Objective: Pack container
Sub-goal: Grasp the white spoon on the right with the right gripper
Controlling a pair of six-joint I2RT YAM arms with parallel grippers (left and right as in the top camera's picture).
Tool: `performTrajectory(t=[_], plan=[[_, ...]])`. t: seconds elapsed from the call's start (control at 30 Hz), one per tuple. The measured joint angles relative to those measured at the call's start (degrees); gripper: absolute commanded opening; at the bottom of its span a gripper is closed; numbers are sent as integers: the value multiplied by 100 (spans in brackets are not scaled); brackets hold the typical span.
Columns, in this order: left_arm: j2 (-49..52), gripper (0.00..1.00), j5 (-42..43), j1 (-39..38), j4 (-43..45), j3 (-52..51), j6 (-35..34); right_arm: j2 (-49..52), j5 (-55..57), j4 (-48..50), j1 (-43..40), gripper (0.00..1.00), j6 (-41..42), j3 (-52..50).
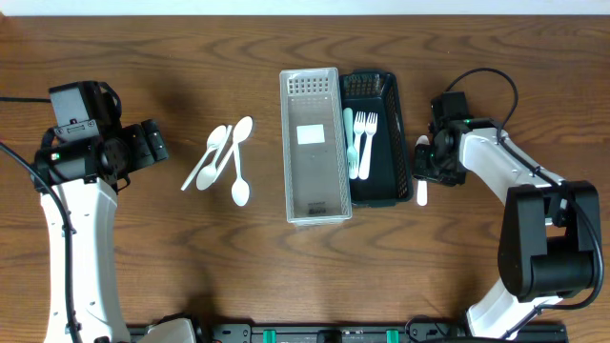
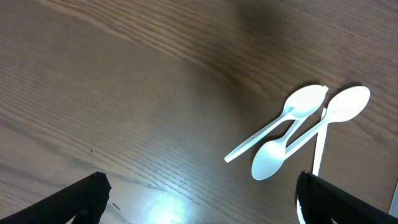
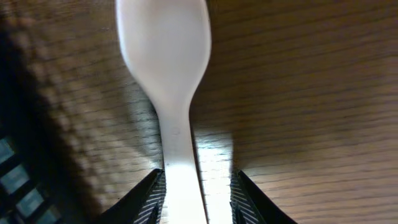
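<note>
- The white spoon (image 3: 165, 56) is seen flat on the table (image 1: 143, 57), its handle running between the fingers (image 3: 152, 196) of the right gripper (image 3: 198, 193). The fingers are set apart, and a gap is left on one side of the handle.
- Bare wood is left ahead of these fingers, past the spoon's bowl.
- The black basket (image 1: 400, 143) is set just beside them. White forks (image 1: 364, 143) and one pale green piece are held in it.
- The clear container (image 1: 288, 143) touches the basket's far side. A white rectangle is seen inside.
- The left gripper (image 2: 202, 193) is held wide apart above bare wood, with loose spoons (image 2: 298, 124) ahead of its fingers.
</note>
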Motion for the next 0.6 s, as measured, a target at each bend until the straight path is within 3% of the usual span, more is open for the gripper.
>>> performTrajectory(t=[0.1,0.6], plan=[[-2,98,-2,0,0,0,-2,0,118,26,0,44,-22,-4],[0,98,-2,0,0,0,-2,0,245,575,0,42,-131,-31]])
